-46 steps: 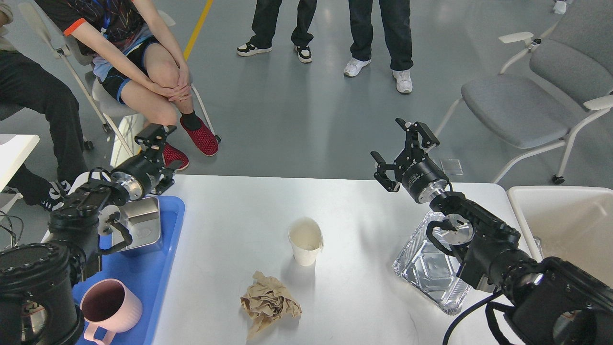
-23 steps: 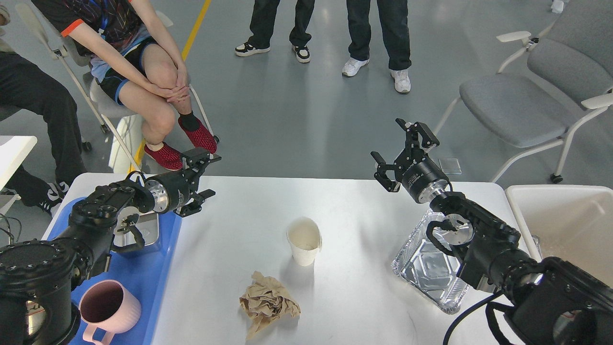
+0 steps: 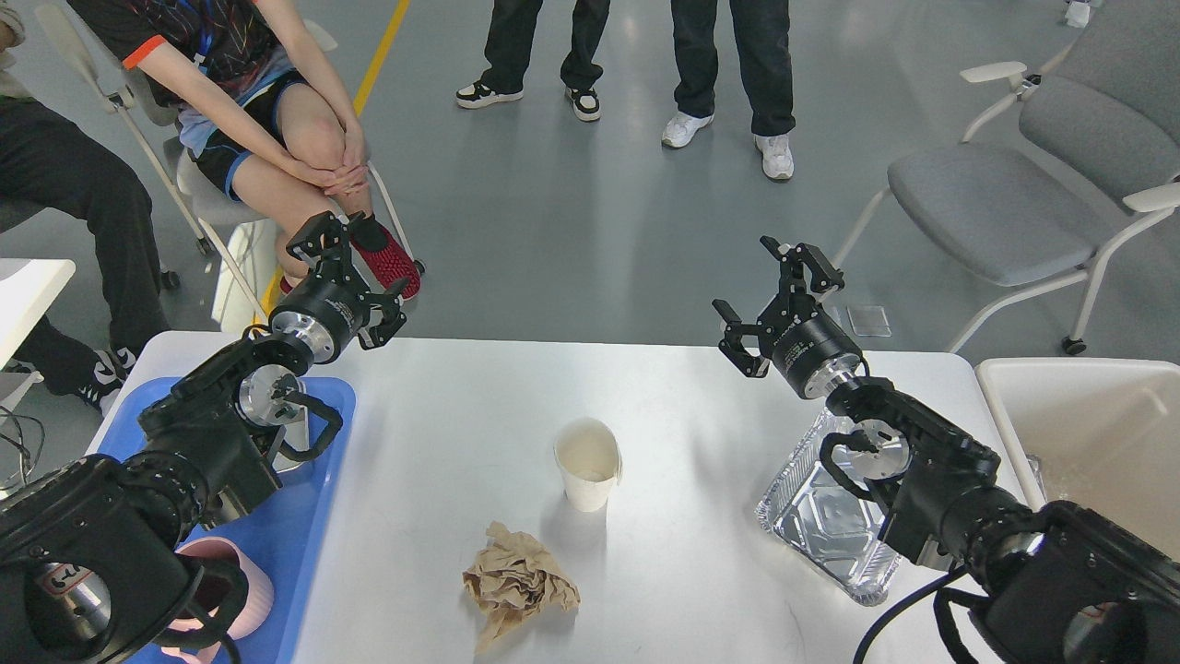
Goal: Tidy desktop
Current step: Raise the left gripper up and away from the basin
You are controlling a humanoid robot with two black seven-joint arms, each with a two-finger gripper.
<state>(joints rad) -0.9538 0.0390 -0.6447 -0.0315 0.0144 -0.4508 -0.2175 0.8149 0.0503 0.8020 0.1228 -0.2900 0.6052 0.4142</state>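
The white desktop (image 3: 682,415) holds a white paper cup (image 3: 588,475) upright at its middle. A crumpled brown paper wad (image 3: 518,583) lies just in front of the cup. An empty foil tray (image 3: 823,527) sits at the right, partly under my right arm. My left gripper (image 3: 355,272) is open and empty, raised over the desktop's far left edge. My right gripper (image 3: 770,295) is open and empty, raised over the far edge, behind the foil tray. Both are well away from the cup and the wad.
A blue plastic tray (image 3: 304,526) at the left holds a pink mug (image 3: 241,590), and my left arm hides most of it. An off-white bin (image 3: 1088,433) stands at the right edge. Seated and standing people (image 3: 277,111) and a grey chair (image 3: 996,203) are beyond the table.
My left gripper swung right from above the blue tray, high over the desktop's far left corner, then lifted and turned upward. My right gripper has barely moved. The objects stayed put.
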